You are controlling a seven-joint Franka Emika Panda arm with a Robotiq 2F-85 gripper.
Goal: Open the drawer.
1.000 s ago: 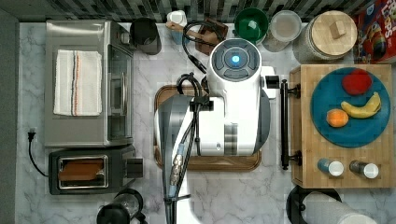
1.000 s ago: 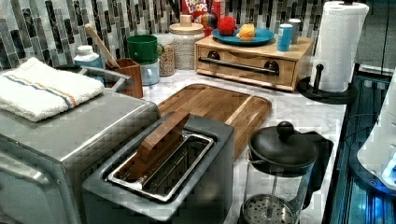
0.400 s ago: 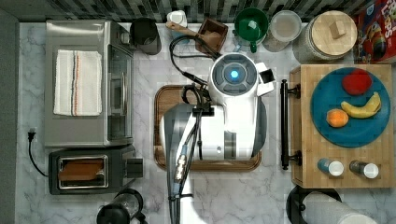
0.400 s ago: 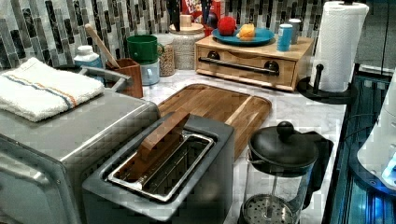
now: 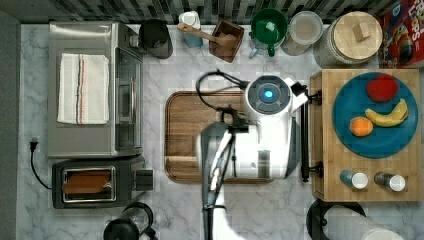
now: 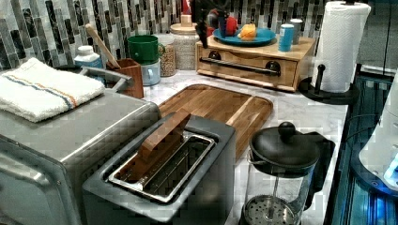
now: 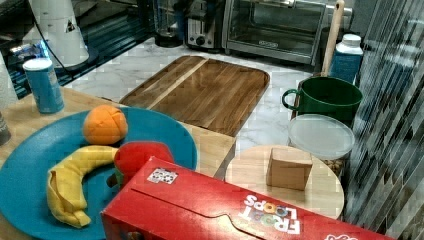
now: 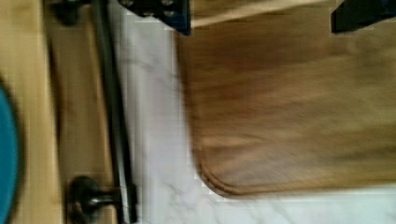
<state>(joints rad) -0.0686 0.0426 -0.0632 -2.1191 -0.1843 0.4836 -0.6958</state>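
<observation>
The drawer point(image 6: 244, 76) is a pale wood front in its matching cabinet point(image 5: 325, 165), and it sits flush and closed. A long black bar handle point(image 5: 304, 135) runs across it, also seen as the handle point(image 8: 109, 107) in the wrist view. My gripper point(image 8: 260, 13) is open, with two dark fingertips point(image 8: 159, 11) spread wide and nothing between them. It hovers over the edge of the brown wooden tray point(image 8: 289, 107), with a strip of marble between it and the handle. In the top view my wrist point(image 5: 268, 95) stands just left of the handle's upper end.
A blue plate point(image 5: 350, 85) with fruit and two shakers point(image 5: 353, 179) sit on the cabinet. A paper towel roll point(image 6: 340, 47) stands beside it. Jars, a green mug point(image 5: 268, 27) and a utensil box line the backsplash. A toaster oven point(image 5: 90, 87), toaster point(image 5: 90, 181) and French press point(image 6: 281, 173) are farther off.
My arm has moved toward the top view's right, bringing the wrist from the upper right edge of the tray to close beside the drawer handle. The drawer has not moved.
</observation>
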